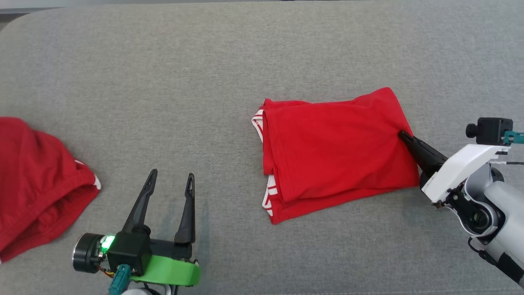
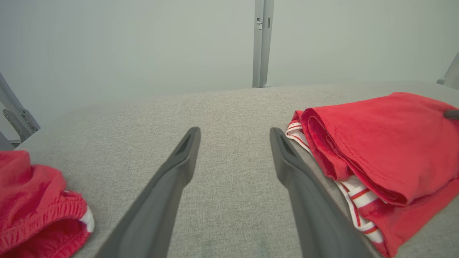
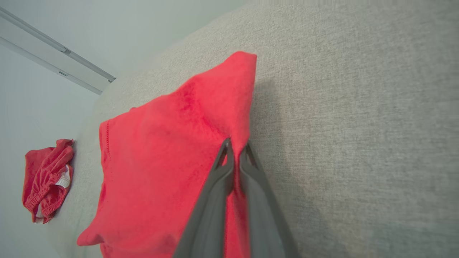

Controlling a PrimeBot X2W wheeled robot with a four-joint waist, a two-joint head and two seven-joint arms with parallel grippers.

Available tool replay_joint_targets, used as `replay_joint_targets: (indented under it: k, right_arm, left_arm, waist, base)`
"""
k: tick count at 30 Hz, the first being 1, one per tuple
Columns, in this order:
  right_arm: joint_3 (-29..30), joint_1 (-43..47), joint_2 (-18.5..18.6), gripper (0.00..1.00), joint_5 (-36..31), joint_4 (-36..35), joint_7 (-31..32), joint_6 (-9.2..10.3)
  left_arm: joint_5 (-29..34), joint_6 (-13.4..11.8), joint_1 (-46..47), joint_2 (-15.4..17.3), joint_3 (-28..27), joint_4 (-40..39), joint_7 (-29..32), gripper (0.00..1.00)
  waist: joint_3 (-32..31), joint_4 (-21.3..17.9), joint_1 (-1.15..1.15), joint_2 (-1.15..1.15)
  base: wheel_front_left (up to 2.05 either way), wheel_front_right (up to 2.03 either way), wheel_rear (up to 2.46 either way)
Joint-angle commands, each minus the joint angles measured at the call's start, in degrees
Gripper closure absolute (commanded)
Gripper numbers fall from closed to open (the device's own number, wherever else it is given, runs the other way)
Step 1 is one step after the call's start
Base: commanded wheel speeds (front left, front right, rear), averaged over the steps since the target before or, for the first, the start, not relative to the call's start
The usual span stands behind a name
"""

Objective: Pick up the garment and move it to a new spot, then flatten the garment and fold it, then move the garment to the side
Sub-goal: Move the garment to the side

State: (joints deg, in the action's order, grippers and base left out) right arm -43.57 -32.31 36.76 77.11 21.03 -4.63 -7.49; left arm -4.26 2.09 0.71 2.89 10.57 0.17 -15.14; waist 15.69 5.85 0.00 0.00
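Red garment point(image 1: 335, 151) folded flat, white-striped trim at L; R edge pinched by right claw point(image 1: 403, 135); left claw point(image 1: 172, 175) spread wide.

You see your right gripper point(image 3: 236, 154) pinched tight on the edge of the red garment point(image 3: 161, 172) lying on the grey cushion point(image 3: 358, 125), a crumpled red cloth point(image 3: 46, 179) well apart.

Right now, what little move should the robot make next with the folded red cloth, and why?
Probably a gentle pull, sliding the folded red cloth sideways. The right gripper is pinched shut on its edge, and the cloth lies neatly folded on the grey cushion, so only moving it aside seems left. The left gripper is open and touches nothing. Going slowly should keep the folds together.
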Motion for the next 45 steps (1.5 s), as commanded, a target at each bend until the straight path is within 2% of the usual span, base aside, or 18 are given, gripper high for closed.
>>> replay_joint_targets:
  k: [1, 13, 21, 26, 32, 39, 45]
  right_arm:
    - [-0.44, -0.99, 0.21, 1.0, -0.33, -0.16, -1.06, 0.01]
    - [-5.46, -4.72, 0.3, 1.0, -0.17, 0.65, -6.1, 0.01]
    - [-7.64, -9.29, 0.51, 1.0, -1.52, 1.67, -8.81, 0.01]
    - [-7.57, -14.36, 1.55, 1.0, -1.88, 2.5, -9.67, 0.01]
    - [-6.04, -20.96, 4.58, 1.0, -2.53, 4.99, -10.19, 0.01]
    - [-3.18, -25.39, 8.99, 1.0, -3.02, 8.86, -10.51, 0.02]
    - [1.88, -27.96, 13.97, 1.0, -4.01, 13.51, -10.58, 0.02]
  left_arm:
    - [0.59, 0.5, 1.22, 0.21, -0.44, -0.08, -0.01, 0.0]
    - [3.44, 2.75, 4.0, 3.05, -1.06, -1.06, -0.01, 0.0]
    - [4.42, 3.63, 6.46, 4.89, 0.43, -3.37, -0.01, 0.0]
    - [5.59, 4.21, 9.78, 6.25, 2.64, -5.69, -0.01, 0.0]
    - [6.67, 4.67, 15.33, 7.81, 5.29, -8.94, 0.0, 0.0]
    - [6.94, 4.88, 19.29, 8.82, 7.11, -11.28, 0.0, 0.0]
    - [7.0, 4.88, 20.72, 9.43, 8.26, -13.94, 0.0, 0.0]
  waist:
    - [2.09, -4.28, 0.0, 0.0]
    - [5.56, -16.14, 0.0, 0.0]
    - [9.54, -20.88, 0.0, 0.0]
    - [13.37, -21.92, 0.0, 0.0]
    - [19.15, -21.13, 0.0, 0.0]
    - [23.99, -19.5, 0.0, 0.0]
    - [26.99, -18.11, 0.0, 0.0]
  base:
    - [0.0, 0.0, 0.0]
    - [0.0, 0.0, 0.0]
    - [0.0, 0.0, 0.0]
    - [0.0, 0.0, 0.0]
    - [0.0, 0.0, 0.0]
    - [0.0, 0.0, 0.0]
    - [0.0, 0.0, 0.0]
